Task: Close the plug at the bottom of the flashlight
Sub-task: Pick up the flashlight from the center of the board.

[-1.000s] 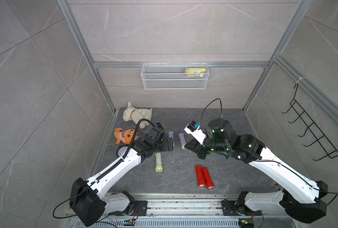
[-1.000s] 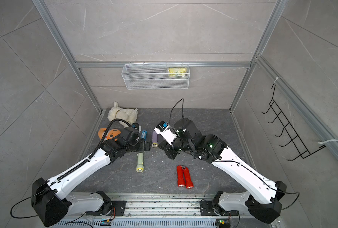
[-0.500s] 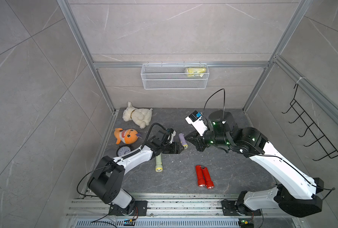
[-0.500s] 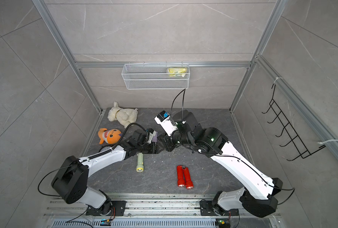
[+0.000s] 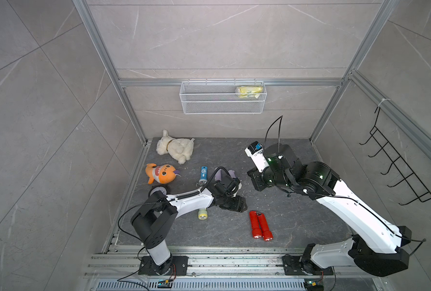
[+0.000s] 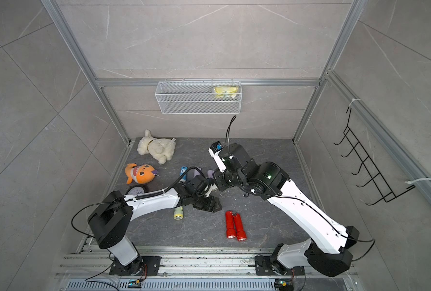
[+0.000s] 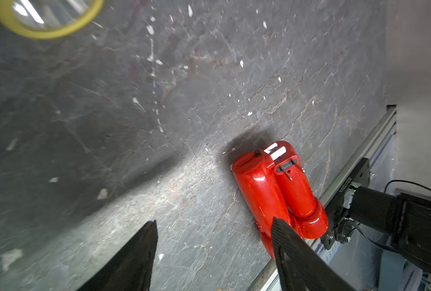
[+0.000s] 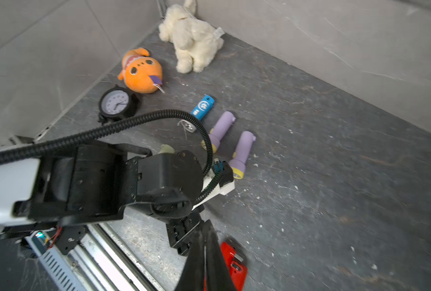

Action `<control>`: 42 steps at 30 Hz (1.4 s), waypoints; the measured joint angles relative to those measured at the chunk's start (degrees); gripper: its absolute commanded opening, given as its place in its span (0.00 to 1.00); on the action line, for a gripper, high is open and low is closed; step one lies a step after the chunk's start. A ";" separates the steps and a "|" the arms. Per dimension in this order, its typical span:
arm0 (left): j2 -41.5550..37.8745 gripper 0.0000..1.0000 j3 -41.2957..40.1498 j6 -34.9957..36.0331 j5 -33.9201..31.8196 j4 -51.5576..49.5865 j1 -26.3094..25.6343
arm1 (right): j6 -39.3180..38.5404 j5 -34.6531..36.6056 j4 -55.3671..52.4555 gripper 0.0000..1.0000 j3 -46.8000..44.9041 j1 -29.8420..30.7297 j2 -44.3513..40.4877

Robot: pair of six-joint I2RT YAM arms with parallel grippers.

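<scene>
The left fingers (image 7: 138, 257) stand partly open above the counter (image 7: 159, 113), holding nothing. The two red flashlights (image 7: 267, 191) lie side by side near them, one with its plug (image 7: 287, 167) flipped out at the bottom end. The right fingers (image 8: 196, 264) are pressed together, empty. The wall's wire basket (image 5: 222, 107) holds a yellow packet (image 5: 249, 91).

Grey marble-look tile walls (image 5: 209, 37), dark stone floor (image 5: 284, 219) — white wire basket (image 5: 222, 105) on back wall, black hook rack (image 5: 396, 166) on side wall.
</scene>
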 measured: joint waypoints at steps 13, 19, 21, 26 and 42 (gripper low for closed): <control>4.63 0.77 4.50 -6.86 -6.54 -4.94 -11.10 | 3.65 0.22 -0.26 0.08 -9.70 -15.82 -11.41; 7.32 0.78 8.81 -9.92 -10.84 -8.24 -14.40 | 3.65 -2.60 1.31 0.08 -13.14 -17.07 -11.85; 7.82 0.78 10.27 -10.88 -12.07 -9.60 -15.21 | 3.65 -3.39 1.55 0.08 -14.25 -17.51 -11.91; 10.21 0.78 12.94 -13.35 -13.86 -11.61 -16.11 | 3.65 -4.57 1.92 0.08 -15.08 -17.97 -12.57; 16.20 0.76 18.99 -14.69 -19.28 -18.23 -16.26 | 3.65 -5.09 2.05 0.08 -16.96 -18.38 -14.21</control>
